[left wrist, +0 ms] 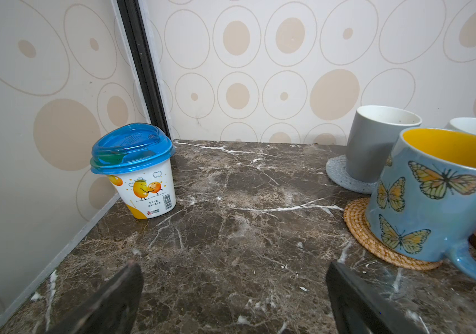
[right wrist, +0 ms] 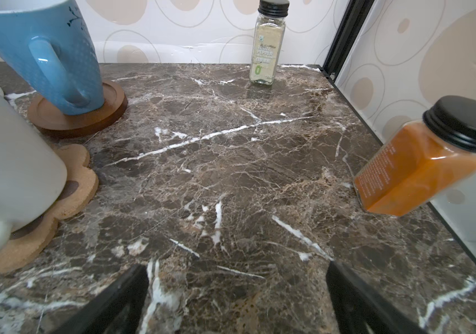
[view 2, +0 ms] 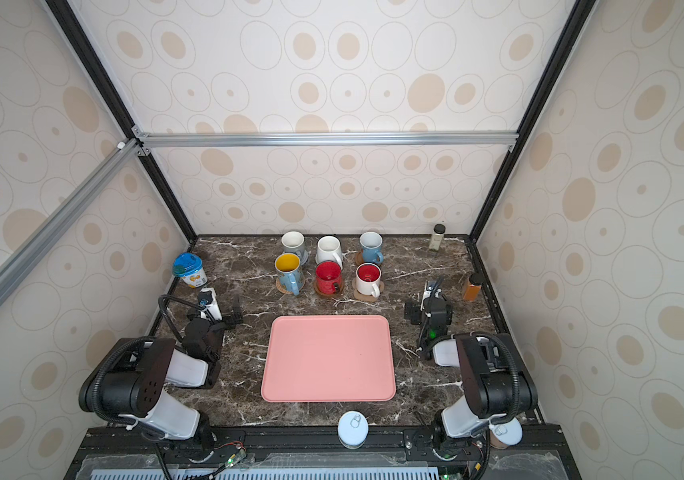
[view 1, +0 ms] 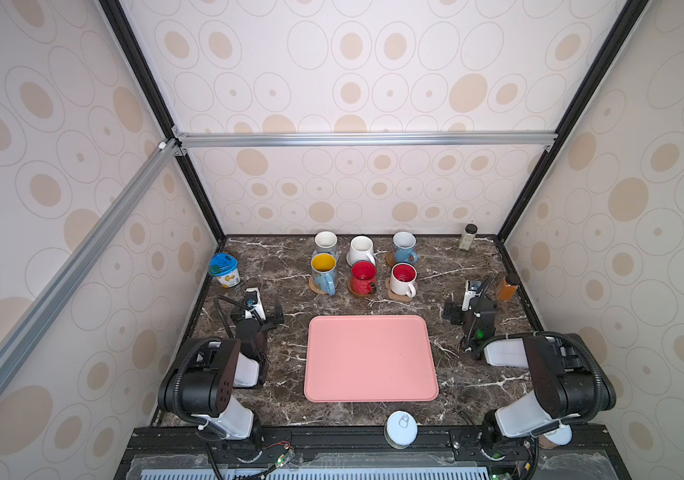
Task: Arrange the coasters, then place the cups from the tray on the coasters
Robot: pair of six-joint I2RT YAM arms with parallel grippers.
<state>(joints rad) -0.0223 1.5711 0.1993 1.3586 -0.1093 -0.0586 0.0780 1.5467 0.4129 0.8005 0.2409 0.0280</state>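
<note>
Six cups (view 1: 363, 276), each upright on one of the coasters (view 1: 399, 296), in two rows at far tabletop (view 1: 273, 266); pink tray (view 1: 369, 357) nearer. Off its far corners, left tool (left wrist: 233, 267) and right tool (right wrist: 236, 267), both spread wide, gripping nothing.

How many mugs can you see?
6, in two rows beyond the pink tray: back row grey mug, white mug, light blue mug; front row butterfly mug, red mug, red-lined white mug. None seems hidden.

A lab booth: aluminium frame (view 1: 365, 139), wallpapered panels (view 1: 373, 83), marble tabletop (view 1: 282, 266).
</note>
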